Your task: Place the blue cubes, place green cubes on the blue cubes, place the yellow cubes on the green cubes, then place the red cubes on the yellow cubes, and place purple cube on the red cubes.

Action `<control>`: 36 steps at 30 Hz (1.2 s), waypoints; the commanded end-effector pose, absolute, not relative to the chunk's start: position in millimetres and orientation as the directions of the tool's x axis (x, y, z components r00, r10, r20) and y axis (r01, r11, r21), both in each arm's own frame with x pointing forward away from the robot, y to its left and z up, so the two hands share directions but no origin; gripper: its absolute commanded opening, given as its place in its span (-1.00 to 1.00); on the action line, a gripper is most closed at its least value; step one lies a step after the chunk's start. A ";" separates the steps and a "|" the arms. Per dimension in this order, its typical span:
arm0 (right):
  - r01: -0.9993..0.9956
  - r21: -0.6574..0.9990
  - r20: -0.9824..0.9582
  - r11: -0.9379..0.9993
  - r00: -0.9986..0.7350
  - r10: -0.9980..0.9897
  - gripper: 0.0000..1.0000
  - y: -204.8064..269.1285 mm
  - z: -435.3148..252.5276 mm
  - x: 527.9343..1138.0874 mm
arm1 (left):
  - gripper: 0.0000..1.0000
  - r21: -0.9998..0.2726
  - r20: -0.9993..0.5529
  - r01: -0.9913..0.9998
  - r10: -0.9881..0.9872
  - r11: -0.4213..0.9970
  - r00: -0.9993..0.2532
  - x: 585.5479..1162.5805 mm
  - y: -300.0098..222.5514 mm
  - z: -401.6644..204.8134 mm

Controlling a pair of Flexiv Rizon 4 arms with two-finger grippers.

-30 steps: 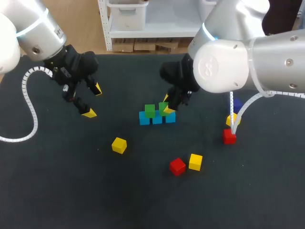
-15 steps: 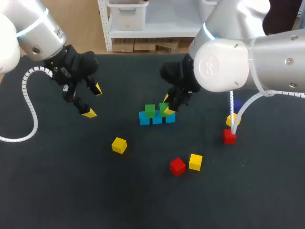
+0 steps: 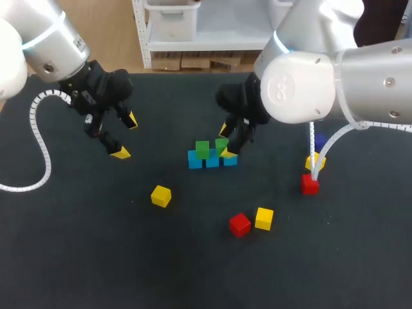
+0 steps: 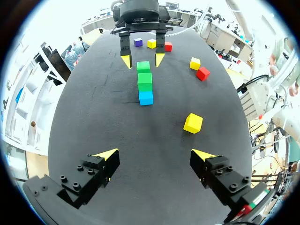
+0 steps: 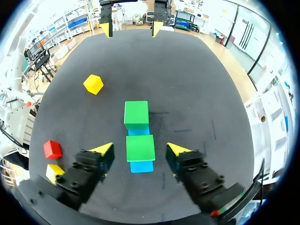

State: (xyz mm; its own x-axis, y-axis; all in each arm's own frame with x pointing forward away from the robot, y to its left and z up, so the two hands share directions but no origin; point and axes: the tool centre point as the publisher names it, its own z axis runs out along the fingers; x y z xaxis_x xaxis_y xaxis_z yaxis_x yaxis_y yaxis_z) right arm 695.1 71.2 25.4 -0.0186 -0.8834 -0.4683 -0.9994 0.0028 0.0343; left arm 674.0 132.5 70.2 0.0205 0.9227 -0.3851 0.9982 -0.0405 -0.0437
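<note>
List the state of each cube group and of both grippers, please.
left gripper: open, empty.
right gripper: open, one finger each side of a green cube.
blue cubes: three, side by side in a row.
green cubes: two, stacked on the blue cubes.
yellow cubes: three, loose, unstacked.
red cubes: two, loose, unstacked.
purple cube: loose, unstacked.

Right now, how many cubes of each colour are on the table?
blue cubes: 3
green cubes: 2
yellow cubes: 3
red cubes: 2
purple cube: 1
Total: 11
</note>
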 end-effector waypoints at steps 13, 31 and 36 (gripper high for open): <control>-0.998 -0.002 -0.470 0.063 -0.054 -0.881 1.00 36.7 63.8 693.4 | 1.00 -0.041 -0.386 0.998 0.922 -0.041 0.022 673.7 133.2 69.9; -0.982 -0.049 -0.443 0.182 -0.142 -0.885 1.00 -41.5 106.2 632.6 | 1.00 -0.041 -0.386 0.998 0.922 -0.041 0.022 673.7 133.2 69.9; -0.968 -0.043 -0.460 0.247 -0.200 -0.865 1.00 -40.5 103.0 601.6 | 1.00 -0.041 -0.386 0.998 0.922 -0.041 0.022 673.7 133.2 69.9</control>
State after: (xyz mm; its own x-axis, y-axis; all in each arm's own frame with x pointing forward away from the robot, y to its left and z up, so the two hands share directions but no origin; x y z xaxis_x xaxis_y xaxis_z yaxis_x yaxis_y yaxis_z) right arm 632.1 -35.9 101.8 -0.1997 -0.8721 -0.4467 -0.9798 0.1841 0.0786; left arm 674.0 132.4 70.3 0.0206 0.9227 -0.3851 0.9982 -0.0405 -0.0436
